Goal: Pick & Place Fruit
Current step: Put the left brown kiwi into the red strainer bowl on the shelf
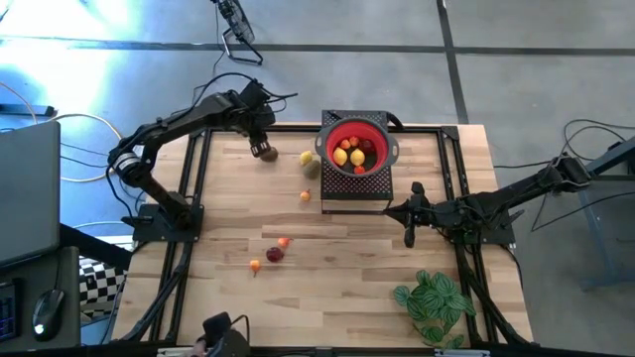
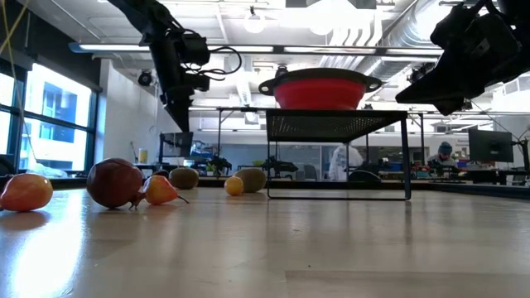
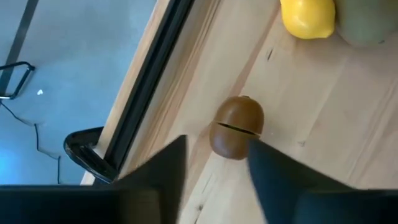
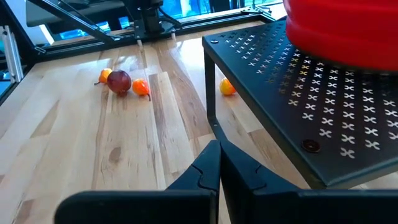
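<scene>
- left wrist view shows the left gripper [image 3: 217, 168] with its jaws spread apart, and the brown fruit [image 3: 237, 126] lies just ahead of them, in line with the gap; i judge it is not pinched yet.
- high view puts this brown fruit [image 1: 265, 151] near the far left part of the table [image 1: 327, 297], just under the left gripper [image 1: 260, 139], so the left arm is clearly the nearer one.
- the fruit looks a little oval, with a thin dark line across it; its long axis seems to run roughly toward the jaws, but i cannot tell this exactly.
- other fruit: a yellow fruit [image 1: 307, 158] and a greenish one beside it, an orange fruit [image 1: 305, 196] toward the middle, a dark red fruit [image 1: 275, 255] with small orange ones near the front.
- some fruit is already in the red bowl [image 1: 382, 137], which stands on a black perforated stand [image 1: 355, 190] at the far edge.
- the right gripper [image 1: 411, 236] waits over the right side, jaws pressed together, empty.
- the table is pale wood planks; a green plant [image 1: 435, 302] is at the front right corner.
</scene>
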Controlling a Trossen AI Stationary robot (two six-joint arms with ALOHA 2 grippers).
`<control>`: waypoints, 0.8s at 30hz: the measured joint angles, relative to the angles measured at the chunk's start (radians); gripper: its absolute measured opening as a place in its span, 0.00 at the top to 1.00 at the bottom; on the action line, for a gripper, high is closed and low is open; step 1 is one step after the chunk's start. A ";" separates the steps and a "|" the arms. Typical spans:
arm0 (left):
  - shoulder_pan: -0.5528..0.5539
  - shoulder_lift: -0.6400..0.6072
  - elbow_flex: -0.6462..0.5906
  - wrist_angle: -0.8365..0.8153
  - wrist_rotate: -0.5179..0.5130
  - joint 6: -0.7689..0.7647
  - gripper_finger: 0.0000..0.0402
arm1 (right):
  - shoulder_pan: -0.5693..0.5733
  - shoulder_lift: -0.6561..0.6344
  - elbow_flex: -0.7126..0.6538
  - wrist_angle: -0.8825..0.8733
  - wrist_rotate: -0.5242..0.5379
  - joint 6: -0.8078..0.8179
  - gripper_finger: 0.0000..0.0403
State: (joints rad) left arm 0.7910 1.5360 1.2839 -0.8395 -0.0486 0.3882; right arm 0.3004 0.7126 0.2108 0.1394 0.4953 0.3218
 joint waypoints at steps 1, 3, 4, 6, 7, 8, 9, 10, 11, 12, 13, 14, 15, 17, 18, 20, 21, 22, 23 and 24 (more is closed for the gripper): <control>0.000 0.000 0.000 0.002 0.000 0.000 0.54 | 0.000 0.000 0.000 0.000 0.000 0.000 1.00; 0.000 0.000 0.000 0.004 0.001 0.000 0.42 | 0.000 0.000 0.000 0.000 0.000 0.000 1.00; 0.000 0.000 0.000 0.003 0.001 0.000 0.36 | 0.000 0.000 0.000 0.000 0.000 0.000 1.00; 0.000 0.000 0.000 -0.001 0.013 0.000 0.26 | 0.000 0.000 0.000 0.000 0.000 0.000 1.00; 0.000 0.000 0.000 0.000 0.023 0.000 0.21 | 0.000 0.000 0.000 0.000 0.000 0.000 1.00; 0.000 0.000 0.000 0.000 0.037 0.000 0.17 | 0.000 0.000 0.000 0.000 0.000 0.000 1.00; 0.000 0.000 0.000 0.000 0.052 -0.001 0.14 | 0.000 0.000 0.000 0.000 0.000 0.000 1.00; 0.000 0.000 0.000 0.000 0.067 -0.004 0.10 | 0.000 0.000 0.000 0.000 0.000 0.000 1.00; 0.000 0.000 0.000 0.000 0.082 -0.010 0.08 | 0.000 0.000 0.000 0.000 0.000 0.000 1.00; 0.000 0.000 0.000 0.000 0.098 -0.017 0.06 | 0.000 0.000 0.000 0.000 0.000 0.000 1.00; 0.000 0.000 0.000 0.000 0.116 -0.024 0.04 | 0.000 0.000 0.000 0.000 0.000 0.000 1.00; 0.000 0.000 0.000 0.000 0.130 -0.027 0.03 | 0.000 0.000 0.000 0.000 0.000 0.000 1.00; 0.000 0.000 0.000 0.000 0.144 -0.026 0.03 | 0.000 0.000 0.000 0.000 0.000 0.000 1.00; 0.000 0.000 0.000 0.002 0.152 -0.026 0.02 | 0.000 0.000 0.000 0.000 0.000 0.000 1.00; 0.000 0.000 0.000 0.004 0.152 -0.026 0.03 | 0.000 0.000 0.000 0.000 0.000 0.000 1.00; 0.000 0.000 -0.005 0.013 0.152 -0.027 0.03 | 0.000 0.000 0.000 0.000 0.000 0.000 1.00; 0.000 0.003 -0.010 0.016 0.152 -0.026 0.03 | 0.000 0.000 0.000 0.000 0.000 0.000 1.00; -0.001 0.006 -0.017 0.020 0.152 -0.026 0.04 | 0.000 0.000 0.000 0.000 0.000 0.000 1.00; -0.001 0.008 -0.027 0.021 0.152 -0.027 0.04 | 0.000 0.000 0.000 0.000 0.000 0.000 1.00; 0.000 0.008 -0.040 0.023 0.150 -0.025 0.04 | 0.000 0.000 0.000 0.000 0.000 0.000 1.00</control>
State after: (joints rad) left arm 0.7905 1.5440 1.2440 -0.8167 0.1014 0.3633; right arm 0.3006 0.7127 0.2108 0.1394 0.4953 0.3218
